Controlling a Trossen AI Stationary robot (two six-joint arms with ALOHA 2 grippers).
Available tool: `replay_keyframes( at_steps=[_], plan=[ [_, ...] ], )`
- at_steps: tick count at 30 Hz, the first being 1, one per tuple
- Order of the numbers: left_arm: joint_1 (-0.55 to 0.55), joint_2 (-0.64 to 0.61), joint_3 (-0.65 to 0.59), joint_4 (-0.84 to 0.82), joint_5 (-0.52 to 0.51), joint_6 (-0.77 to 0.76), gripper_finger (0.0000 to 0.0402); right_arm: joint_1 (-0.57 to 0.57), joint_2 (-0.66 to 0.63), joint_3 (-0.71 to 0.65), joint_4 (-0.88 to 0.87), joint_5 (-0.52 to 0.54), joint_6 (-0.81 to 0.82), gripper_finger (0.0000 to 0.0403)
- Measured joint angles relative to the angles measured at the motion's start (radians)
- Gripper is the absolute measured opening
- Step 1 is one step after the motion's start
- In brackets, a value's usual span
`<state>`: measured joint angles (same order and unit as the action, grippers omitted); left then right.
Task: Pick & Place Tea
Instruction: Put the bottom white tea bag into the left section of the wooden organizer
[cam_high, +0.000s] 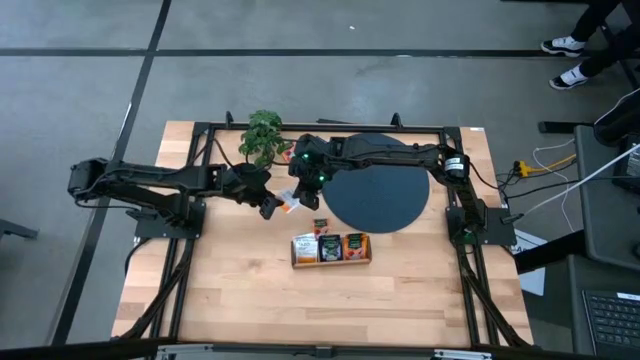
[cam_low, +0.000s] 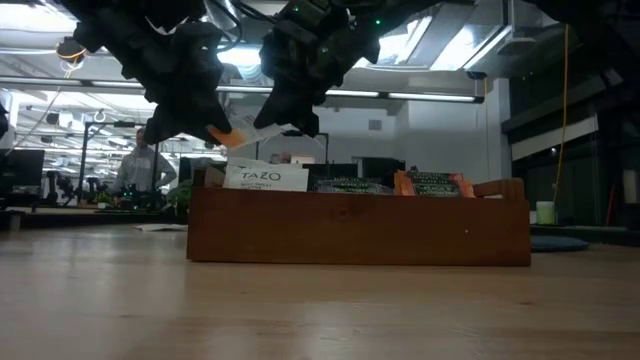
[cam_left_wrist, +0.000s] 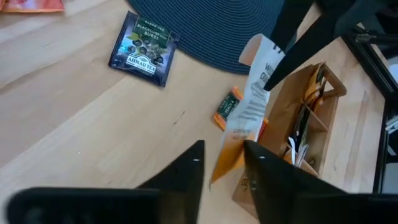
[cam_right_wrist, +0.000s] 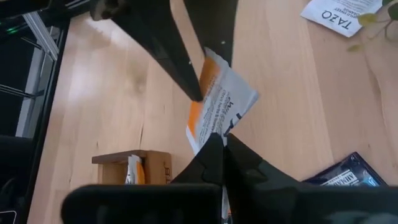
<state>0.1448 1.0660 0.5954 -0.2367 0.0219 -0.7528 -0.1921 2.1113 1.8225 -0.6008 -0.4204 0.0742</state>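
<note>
Packet: white-and-orange tea packet (cam_right_wrist: 219, 102) held in the air above the tabletop (cam_high: 240, 300), between the plant (cam_high: 263, 135) and the wooden box (cam_high: 331, 262), just off the mat's (cam_high: 380, 195) left edge.
Right pincer (cam_right_wrist: 222, 138): pressed together, pinching one edge of the packet.
Left pincer (cam_left_wrist: 222, 151): fingers spread, set on either side of the packet's other, orange end; contact cannot be told.
Box: near the tabletop's middle, more tea packets standing upright in its compartments.
Loose tea: dark teal packet (cam_left_wrist: 142, 48) flat at the mat's edge; small orange-green one (cam_left_wrist: 227, 109) on bare wood nearby; a white TAZO packet (cam_right_wrist: 339, 15) by the plant.
Background: a person (cam_low: 145, 165) stands beyond the tabletop.
</note>
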Motion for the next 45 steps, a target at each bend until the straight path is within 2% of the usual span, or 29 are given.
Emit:
replay_keyframes(
  at_steps=[4,6,12,17,23,27,31,35,37,40,45],
  plan=[
    [0.000,0.000,0.000,0.000,0.008,0.000,0.0034,0.000,0.000,0.000,0.000,0.000,0.001,0.0012],
    [0.000,0.000,0.000,0.001,0.010,-0.004,0.0013,0.000,0.000,0.000,-0.001,0.000,0.001,0.0013],
    [-0.003,0.000,0.000,0.002,0.015,-0.009,0.0008,0.000,0.000,0.000,-0.010,0.000,0.048,0.0019],
    [-0.020,0.000,0.000,0.000,0.000,-0.011,0.0007,-0.015,-0.013,0.000,-0.125,-0.015,0.020,0.0056],
    [-0.057,0.000,0.000,0.015,-0.103,-0.005,0.0006,-0.038,-0.052,0.000,-0.303,-0.060,-0.025,0.0124],
    [-0.112,0.000,0.000,0.121,-0.183,0.079,0.0005,-0.038,-0.088,0.000,-0.332,-0.071,-0.027,0.0158],
    [-0.176,-0.001,0.001,0.229,-0.290,0.162,0.0005,-0.033,-0.132,0.000,-0.327,-0.071,0.007,0.0178],
    [-0.222,-0.009,-0.001,0.241,-0.334,0.174,0.0004,-0.016,-0.194,0.000,-0.306,-0.046,0.080,0.0184],
    [-0.244,-0.029,-0.027,0.302,-0.342,0.167,0.0004,-0.004,-0.230,0.000,-0.289,-0.005,0.114,0.0184],
    [-0.273,-0.079,-0.128,0.571,-0.362,0.157,0.0004,0.015,-0.282,0.000,-0.279,0.042,0.159,0.0185],
    [-0.297,-0.158,-0.372,0.985,-0.414,0.074,0.0004,0.059,-0.358,0.000,-0.247,0.116,0.245,0.0185]
  ],
)
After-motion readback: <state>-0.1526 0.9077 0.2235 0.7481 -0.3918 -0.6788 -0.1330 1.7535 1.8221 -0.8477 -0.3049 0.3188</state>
